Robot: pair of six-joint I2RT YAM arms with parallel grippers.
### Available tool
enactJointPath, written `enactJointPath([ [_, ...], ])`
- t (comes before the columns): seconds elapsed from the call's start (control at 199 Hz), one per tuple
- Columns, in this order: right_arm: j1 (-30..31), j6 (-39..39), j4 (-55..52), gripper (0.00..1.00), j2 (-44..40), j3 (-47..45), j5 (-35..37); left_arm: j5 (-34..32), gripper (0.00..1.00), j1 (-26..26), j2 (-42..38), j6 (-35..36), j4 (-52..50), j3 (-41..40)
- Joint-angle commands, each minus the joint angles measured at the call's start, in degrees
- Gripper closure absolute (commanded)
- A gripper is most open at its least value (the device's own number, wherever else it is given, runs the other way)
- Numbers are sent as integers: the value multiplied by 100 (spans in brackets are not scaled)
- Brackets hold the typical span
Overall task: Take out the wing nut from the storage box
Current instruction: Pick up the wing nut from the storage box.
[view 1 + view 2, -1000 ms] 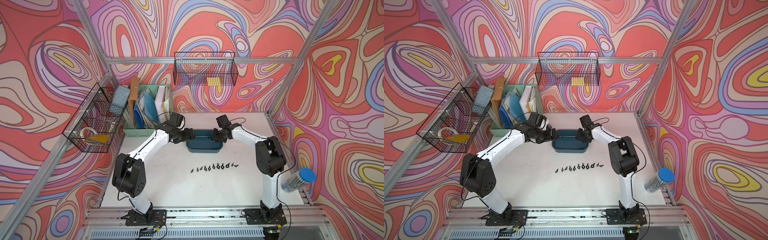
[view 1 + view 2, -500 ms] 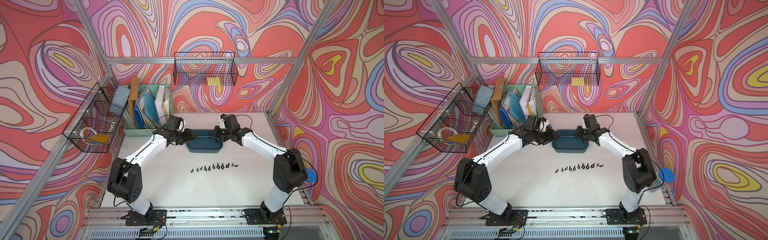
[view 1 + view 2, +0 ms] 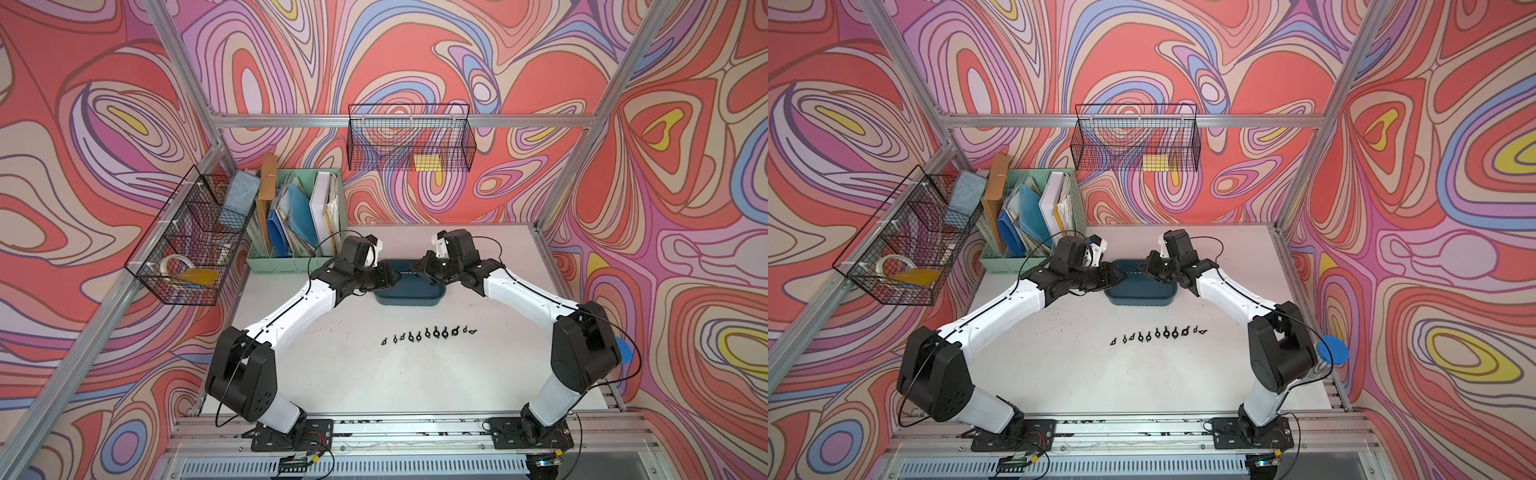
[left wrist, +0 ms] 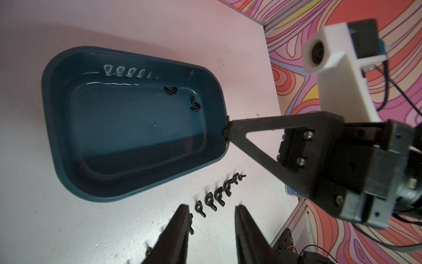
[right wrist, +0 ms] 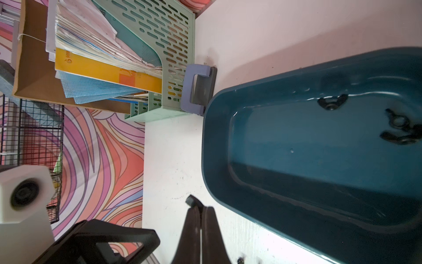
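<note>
Pincer on left (image 4: 211, 206): parted and empty, poised over the left end of the storage box (image 3: 409, 298).
Storage box: set on the tabletop (image 3: 374, 374) between both pincers, long axis running left to right.
Wing nuts (image 4: 170, 90): seen inside at the right end, by the far wall; right arm judged nearer than left.
Pincer on right (image 5: 198, 208): clenched, a small wing nut gripped, tip at the right rim.

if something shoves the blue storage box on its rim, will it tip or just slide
The storage box looks shallow and wide-based, so it would probably slide rather than tip. It holds only a few small wing nuts, so it is likely light and easily shifted. Its glossy plastic on the smooth table may skid readily.
</note>
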Motion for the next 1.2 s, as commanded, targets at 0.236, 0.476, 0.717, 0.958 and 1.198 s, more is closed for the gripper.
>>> enactJointPath([
  [0.236, 11, 645, 401, 100, -260, -146, -568, 40, 70, -148, -48, 138, 461, 3],
  [0.476, 24, 718, 468, 100, -261, -137, -663, -20, 76, -145, -32, 132, 453, 45],
  [0.717, 74, 774, 555, 100, -215, -139, -746, -140, 81, -151, 71, 134, 344, 176],
  [0.958, 91, 766, 555, 100, -180, -130, -778, -244, 81, -120, 81, 131, 348, 254],
  [1.198, 104, 773, 590, 100, -141, -105, -843, -226, 81, -55, 184, 115, 281, 337],
])
